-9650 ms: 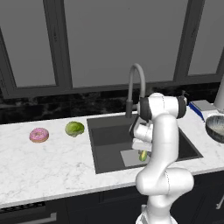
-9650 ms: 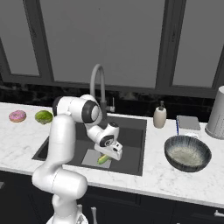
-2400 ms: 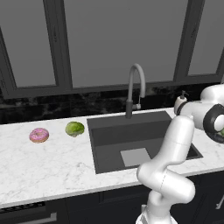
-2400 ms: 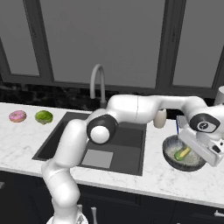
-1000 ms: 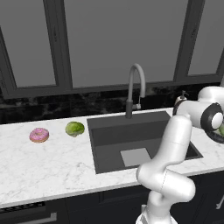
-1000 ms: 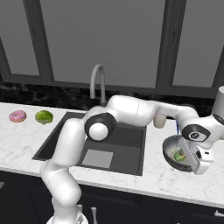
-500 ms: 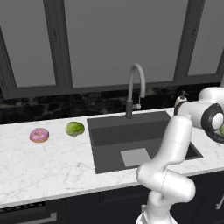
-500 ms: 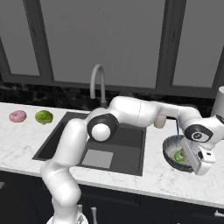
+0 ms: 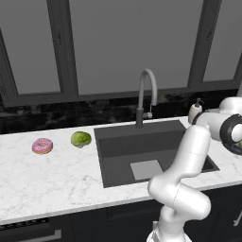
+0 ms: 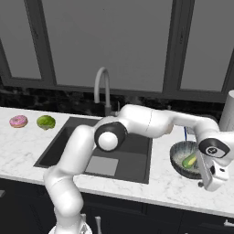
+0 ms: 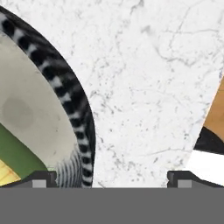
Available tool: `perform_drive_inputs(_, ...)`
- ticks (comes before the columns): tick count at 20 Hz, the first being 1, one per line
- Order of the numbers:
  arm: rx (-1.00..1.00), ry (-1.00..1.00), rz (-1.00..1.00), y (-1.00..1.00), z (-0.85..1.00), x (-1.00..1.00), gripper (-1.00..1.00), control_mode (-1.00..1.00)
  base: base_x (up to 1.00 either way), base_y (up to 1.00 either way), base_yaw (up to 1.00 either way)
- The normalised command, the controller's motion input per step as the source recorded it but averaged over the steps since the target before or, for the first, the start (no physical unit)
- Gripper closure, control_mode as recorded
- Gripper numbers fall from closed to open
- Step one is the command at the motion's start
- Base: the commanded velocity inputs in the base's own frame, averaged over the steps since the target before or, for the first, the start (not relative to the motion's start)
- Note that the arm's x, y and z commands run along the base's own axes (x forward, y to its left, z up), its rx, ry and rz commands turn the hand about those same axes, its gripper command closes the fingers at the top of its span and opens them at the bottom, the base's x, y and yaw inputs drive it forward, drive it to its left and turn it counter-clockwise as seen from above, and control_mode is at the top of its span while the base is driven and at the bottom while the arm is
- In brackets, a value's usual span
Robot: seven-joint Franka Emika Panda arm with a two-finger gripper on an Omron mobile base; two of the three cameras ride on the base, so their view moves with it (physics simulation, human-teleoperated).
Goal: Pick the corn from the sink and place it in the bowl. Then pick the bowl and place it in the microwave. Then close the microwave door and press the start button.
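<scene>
The corn (image 10: 190, 161), yellow with a green husk, lies inside the bowl (image 10: 179, 155) on the counter right of the sink (image 10: 91, 151). My gripper (image 10: 202, 182) hangs open at the bowl's front right edge. In the hand view the gripper (image 11: 111, 180) straddles the bowl's woven rim (image 11: 72, 100): one fingertip (image 11: 41, 179) stands over the pale inside near the corn (image 11: 17, 159), the other over the marble outside. Nothing is held. The dark sink basin (image 9: 151, 151) has no corn in it. The microwave and its door are out of view.
A pink donut (image 9: 42, 145) and a round green vegetable (image 9: 81, 139) lie on the counter left of the sink. The faucet (image 9: 146, 94) and a soap dispenser (image 9: 194, 111) stand behind it. A grey canister (image 10: 228, 116) stands behind the bowl at the right edge.
The hand has sunk a little toward the bowl's front right rim. The corn stays in the bowl and the jaws stay open.
</scene>
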Motion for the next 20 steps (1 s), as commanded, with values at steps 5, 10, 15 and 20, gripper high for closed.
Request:
perform_drive_inputs(5,0.00,0.00,-0.13,0.00,-0.19,0.46,-1.00,-1.00,0.00,0.00,0.00)
perform_drive_inputs(10,0.00,0.00,-0.09,0.00,-0.39,0.34,-1.00,-1.00,0.00,0.00,0.00)
perform_drive_inputs(15,0.00,0.03,-0.06,0.04,-0.52,0.01,-1.00,-1.00,0.00,0.00,0.00)
perform_drive_inputs(20,0.00,0.01,-0.03,0.20,-0.15,0.09,1.00,-1.00,0.00,0.00,0.00)
